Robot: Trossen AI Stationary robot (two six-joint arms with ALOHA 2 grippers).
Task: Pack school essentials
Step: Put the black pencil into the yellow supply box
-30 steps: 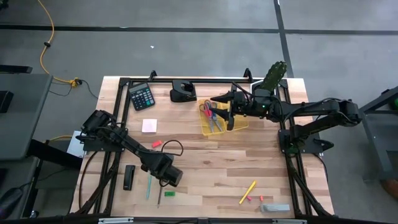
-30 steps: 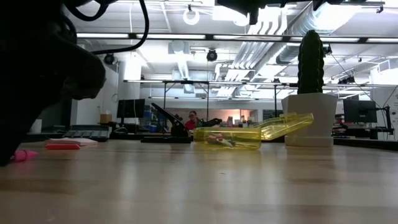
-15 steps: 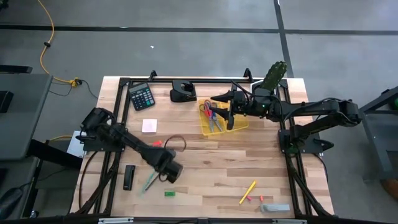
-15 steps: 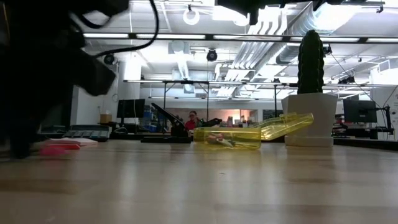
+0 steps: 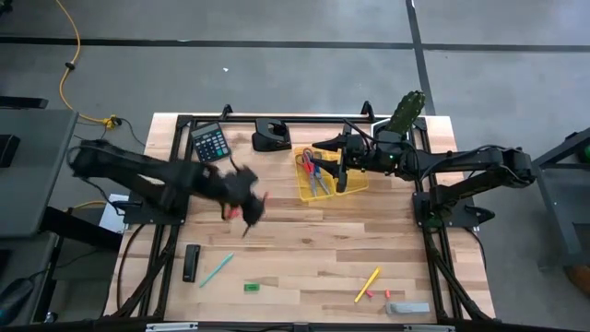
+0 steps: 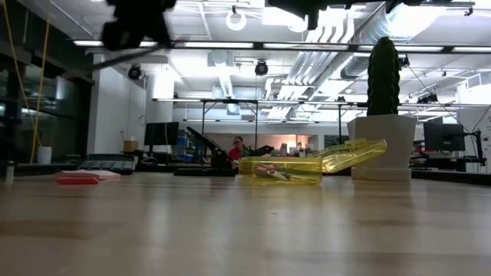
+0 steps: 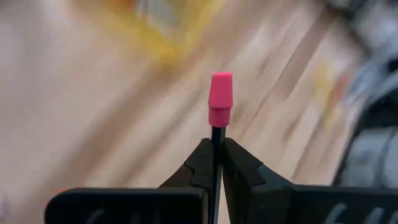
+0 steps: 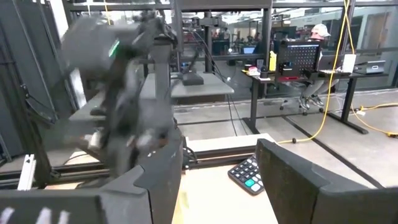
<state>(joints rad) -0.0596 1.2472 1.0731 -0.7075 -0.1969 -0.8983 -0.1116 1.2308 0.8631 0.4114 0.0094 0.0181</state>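
My left gripper [image 5: 245,207] hangs in the air over the table's left half, shut on a dark pencil with a pink eraser cap [image 7: 221,99]. The low view shows it high up [image 6: 138,19], with the pencil [image 6: 126,54] sticking out below. My right gripper [image 5: 341,171] is open above the open yellow case [image 5: 330,177], which holds the scissors [image 5: 312,164]. A teal pencil [image 5: 218,269], a green eraser [image 5: 251,288], a yellow pencil [image 5: 367,285] and pink bits [image 5: 371,294] lie flat on the table. The pale pad [image 6: 84,174] is hidden under my left arm in the high view. My left gripper pinches the pencil's thin dark shaft [image 7: 216,144] between its two fingertips, just below the pink cap. The capped end sticks out past the fingers. The pencil is lifted clear of the table.
A calculator [image 5: 210,142] and a black holder [image 5: 272,136] sit at the far edge. A black bar [image 5: 191,263] lies near the left side, and a potted cactus [image 5: 406,112] stands at the far right. Bare wood spreads across the table's middle [image 5: 313,240].
My left gripper has risen fast from the near-left part of the table and swung toward the far edge, carrying the dark pencil up from beside the green eraser. The teal pencil has turned from straight to slanted. My right arm has kept still.
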